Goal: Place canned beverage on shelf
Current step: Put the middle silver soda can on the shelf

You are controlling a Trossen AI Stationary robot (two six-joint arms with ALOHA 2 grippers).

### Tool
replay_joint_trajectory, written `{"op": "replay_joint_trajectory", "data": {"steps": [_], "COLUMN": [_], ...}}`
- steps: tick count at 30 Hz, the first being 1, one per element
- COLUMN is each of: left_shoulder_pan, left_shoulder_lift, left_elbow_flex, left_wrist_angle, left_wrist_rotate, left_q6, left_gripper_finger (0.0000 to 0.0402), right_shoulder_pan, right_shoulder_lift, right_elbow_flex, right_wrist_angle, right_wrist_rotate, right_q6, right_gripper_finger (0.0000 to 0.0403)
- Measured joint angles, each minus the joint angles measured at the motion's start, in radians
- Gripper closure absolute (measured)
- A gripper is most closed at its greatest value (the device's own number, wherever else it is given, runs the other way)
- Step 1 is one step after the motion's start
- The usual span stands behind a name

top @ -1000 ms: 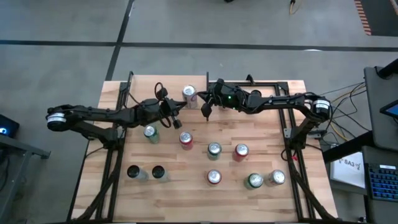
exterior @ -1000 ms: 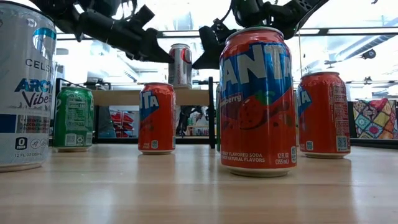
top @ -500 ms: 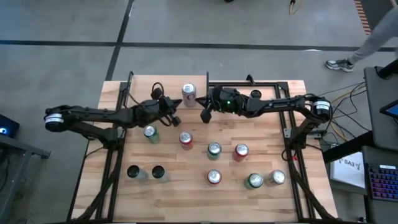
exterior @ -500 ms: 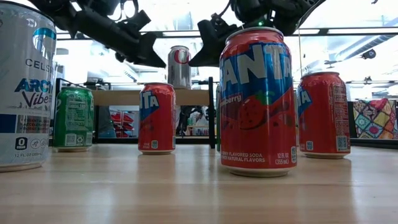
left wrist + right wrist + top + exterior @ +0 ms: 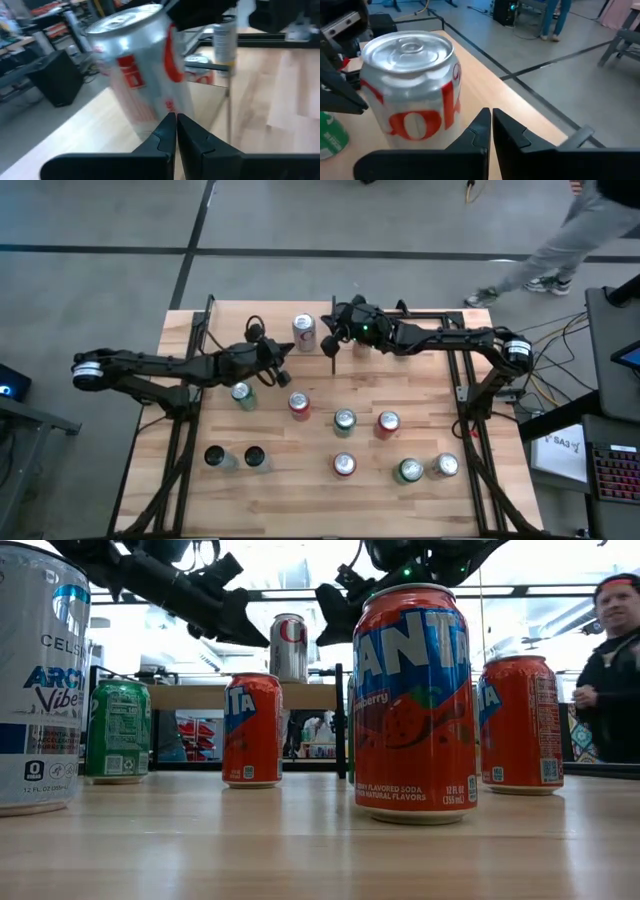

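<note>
The person (image 5: pixel 612 670) is cut off by the low view's edge.

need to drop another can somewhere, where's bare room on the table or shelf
The shelf is bare left of the silver can. The tabletop is bare along its near edge and between the two dark-topped cans and the red can. It is crowded mid-table around the cans, and both shut grippers, left and right, flank the silver can.

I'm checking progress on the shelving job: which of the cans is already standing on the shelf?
The silver can with red lettering, standing upright on the shelf between the two arms. All the other cans stand lower, on the tabletop.
</note>
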Motion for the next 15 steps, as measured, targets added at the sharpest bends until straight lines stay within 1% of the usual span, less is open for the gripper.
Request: {"op": "replay_joint_trajectory", "data": {"steps": [12, 15], "left_shoulder_pan": [0.008, 0.009], "left_shoulder_lift": [0.007, 0.007], "left_elbow_flex": [0.0, 0.0], "left_wrist_angle": [0.031, 0.031], "left_wrist_rotate": [-0.02, -0.02], "left_q6": [0.006, 0.007], "left_gripper_finger": [0.0402, 0.0402], "right_shoulder_pan": [0.011, 0.024], "right_shoulder_lift": [0.039, 0.043], "right_elbow_flex": [0.014, 0.014], "right_wrist_angle": [0.002, 0.001], "right_wrist_rotate": [-0.094, -0.096], "right_q6": [0.004, 0.008], "right_gripper_finger": [0.0394, 0.0394]}}
